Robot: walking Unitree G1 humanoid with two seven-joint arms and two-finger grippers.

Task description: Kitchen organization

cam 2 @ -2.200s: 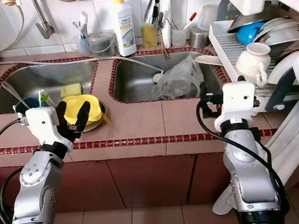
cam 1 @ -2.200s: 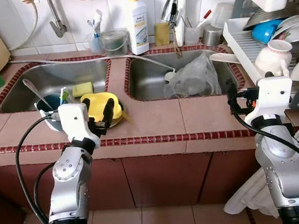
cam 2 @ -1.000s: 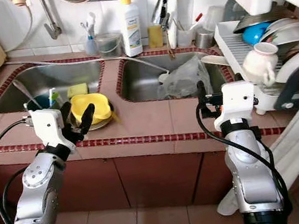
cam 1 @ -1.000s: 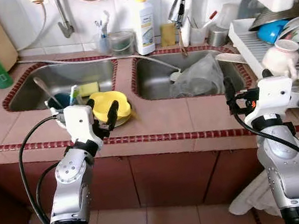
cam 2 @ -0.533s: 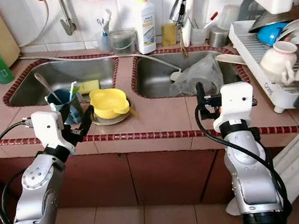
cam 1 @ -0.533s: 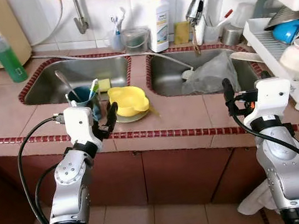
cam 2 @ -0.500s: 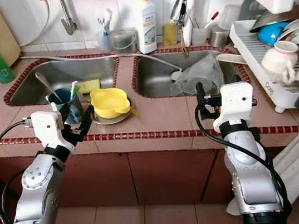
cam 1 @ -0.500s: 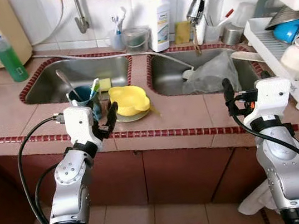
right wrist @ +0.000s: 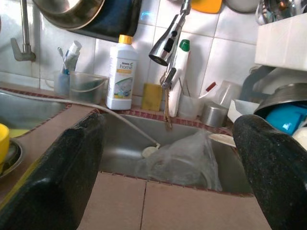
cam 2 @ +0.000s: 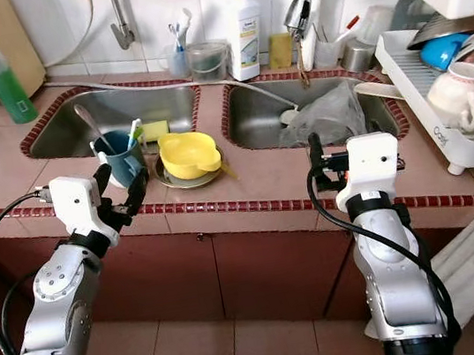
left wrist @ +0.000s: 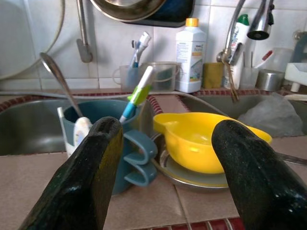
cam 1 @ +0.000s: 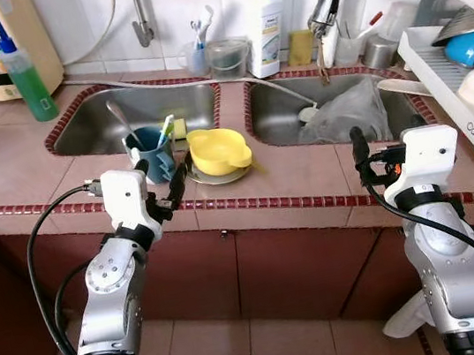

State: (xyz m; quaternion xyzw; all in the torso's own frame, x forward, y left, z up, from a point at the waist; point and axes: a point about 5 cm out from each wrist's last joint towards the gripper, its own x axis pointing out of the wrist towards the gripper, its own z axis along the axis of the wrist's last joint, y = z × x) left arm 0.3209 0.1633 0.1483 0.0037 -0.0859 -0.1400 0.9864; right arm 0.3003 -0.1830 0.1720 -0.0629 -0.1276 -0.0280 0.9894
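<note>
Presently: left end effector [cam 1: 159,182] spread wide, short of the blue cup [cam 1: 151,153] on the desk [cam 1: 256,183]
Cup stands upright at the left sink's front edge, just beside the yellow bowl [cam 1: 217,152]; long axis vertical, handle facing the robot, spoon [left wrist: 58,76] and toothbrush [left wrist: 137,93] leaning inside. Best taken square round the body, clear of the handle and bowl. Right end effector [cam 2: 317,163] spread wide, empty, well apart from the cup

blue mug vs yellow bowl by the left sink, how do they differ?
The blue mug is tall and narrow; the yellow bowl is low and wide. The mug holds a spoon and a toothbrush; the bowl looks empty. The mug stands straight on the countertop; the bowl sits on a metal plate. Both are upright in front of the left sink, ahead of the open left gripper.
</note>
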